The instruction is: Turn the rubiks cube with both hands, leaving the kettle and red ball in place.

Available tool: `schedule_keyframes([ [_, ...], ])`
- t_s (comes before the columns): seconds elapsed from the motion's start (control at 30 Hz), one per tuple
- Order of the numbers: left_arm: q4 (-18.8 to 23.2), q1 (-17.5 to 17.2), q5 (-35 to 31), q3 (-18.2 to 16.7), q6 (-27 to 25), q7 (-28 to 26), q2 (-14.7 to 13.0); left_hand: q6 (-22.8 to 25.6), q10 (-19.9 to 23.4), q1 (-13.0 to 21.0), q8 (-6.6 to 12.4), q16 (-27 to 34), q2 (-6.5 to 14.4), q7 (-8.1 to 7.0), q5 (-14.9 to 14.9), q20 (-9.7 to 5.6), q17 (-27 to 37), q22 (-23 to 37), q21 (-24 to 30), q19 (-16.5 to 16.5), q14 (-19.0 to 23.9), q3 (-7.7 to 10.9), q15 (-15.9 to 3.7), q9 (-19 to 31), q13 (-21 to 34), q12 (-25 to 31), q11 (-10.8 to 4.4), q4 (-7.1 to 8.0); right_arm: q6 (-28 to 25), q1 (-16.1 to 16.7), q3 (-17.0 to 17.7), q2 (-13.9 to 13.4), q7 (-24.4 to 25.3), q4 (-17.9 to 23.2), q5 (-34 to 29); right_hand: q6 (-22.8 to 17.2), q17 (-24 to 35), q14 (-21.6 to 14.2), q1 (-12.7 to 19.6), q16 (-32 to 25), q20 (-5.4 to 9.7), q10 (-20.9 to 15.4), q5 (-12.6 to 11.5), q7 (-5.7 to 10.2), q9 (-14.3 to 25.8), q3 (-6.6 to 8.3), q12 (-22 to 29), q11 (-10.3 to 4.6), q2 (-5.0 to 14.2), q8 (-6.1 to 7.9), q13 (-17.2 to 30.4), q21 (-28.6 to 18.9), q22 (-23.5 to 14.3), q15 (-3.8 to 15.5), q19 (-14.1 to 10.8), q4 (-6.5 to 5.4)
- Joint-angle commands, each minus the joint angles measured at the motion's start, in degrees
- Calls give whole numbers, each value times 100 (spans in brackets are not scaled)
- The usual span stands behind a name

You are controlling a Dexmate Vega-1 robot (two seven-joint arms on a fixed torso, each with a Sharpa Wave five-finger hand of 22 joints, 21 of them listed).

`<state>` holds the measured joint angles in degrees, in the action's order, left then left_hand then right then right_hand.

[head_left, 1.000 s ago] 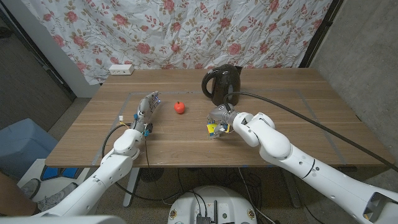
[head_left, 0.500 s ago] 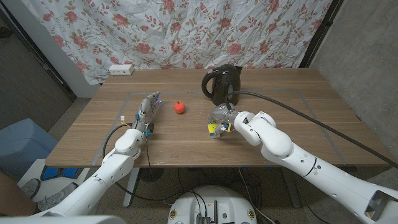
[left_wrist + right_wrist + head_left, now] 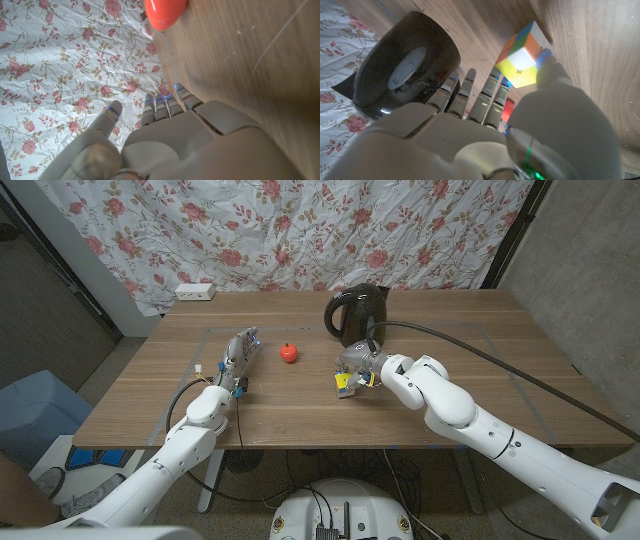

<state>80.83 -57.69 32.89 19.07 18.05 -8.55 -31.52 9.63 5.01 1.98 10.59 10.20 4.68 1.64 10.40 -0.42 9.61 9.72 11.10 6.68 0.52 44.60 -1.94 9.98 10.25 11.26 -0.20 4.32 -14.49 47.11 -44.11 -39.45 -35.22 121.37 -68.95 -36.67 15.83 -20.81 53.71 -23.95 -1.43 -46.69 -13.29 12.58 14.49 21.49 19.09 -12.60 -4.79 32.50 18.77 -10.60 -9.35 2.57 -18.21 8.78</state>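
Observation:
The rubiks cube (image 3: 344, 385) sits just in front of the black kettle (image 3: 357, 315), near the table's middle. My right hand (image 3: 359, 367) grips it, thumb on one side and fingers on the other. In the right wrist view the thumb presses the cube (image 3: 522, 60) while the fingers reach past it toward the kettle (image 3: 402, 70). The red ball (image 3: 289, 352) lies left of the cube, also seen in the left wrist view as the ball (image 3: 165, 12). My left hand (image 3: 236, 355) is above the table left of the ball, fingers stretched out, holding nothing.
A white power strip (image 3: 194, 292) lies at the table's (image 3: 500, 360) far left edge, in front of a floral cloth backdrop (image 3: 300, 230). A blue bin (image 3: 30, 415) stands on the floor to the left. Thin tape lines mark a rectangle on the wood.
My right hand has shifted slightly right and away from me, carrying the cube with it. The left hand, kettle and ball have not moved.

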Motion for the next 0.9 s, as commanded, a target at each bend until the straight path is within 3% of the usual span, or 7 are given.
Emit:
schedule_keyframes([
  [0.03, 151, 45, -67, 24, -131, -55, -67, 62, 28, -37, -1, -6, 461, -15, 18, 9, 6, 16, -1, 59, 46, 6, -27, 16, 15, 5, 4, 4, 80, 4, 207, -163, 343, 76, 471, -70, 27, -71, 60, -59, 10, -75, -27, 8, 17, 3, 32, -6, 105, 32, 30, -18, -16, 851, -60, 18],
  [0.9, 939, -223, -233, -10, -366, -261, -307, 150, 68, -10, 22, -2, 471, -22, 15, 14, 2, 16, 7, 87, 64, -11, -40, 19, 15, 17, 1, -44, 59, 444, 704, -529, 1695, 266, 1535, -135, 95, -222, 121, -166, 77, -206, 5, 7, 20, -24, 28, -6, 193, 102, 95, -42, -16, 841, -199, 13],
])
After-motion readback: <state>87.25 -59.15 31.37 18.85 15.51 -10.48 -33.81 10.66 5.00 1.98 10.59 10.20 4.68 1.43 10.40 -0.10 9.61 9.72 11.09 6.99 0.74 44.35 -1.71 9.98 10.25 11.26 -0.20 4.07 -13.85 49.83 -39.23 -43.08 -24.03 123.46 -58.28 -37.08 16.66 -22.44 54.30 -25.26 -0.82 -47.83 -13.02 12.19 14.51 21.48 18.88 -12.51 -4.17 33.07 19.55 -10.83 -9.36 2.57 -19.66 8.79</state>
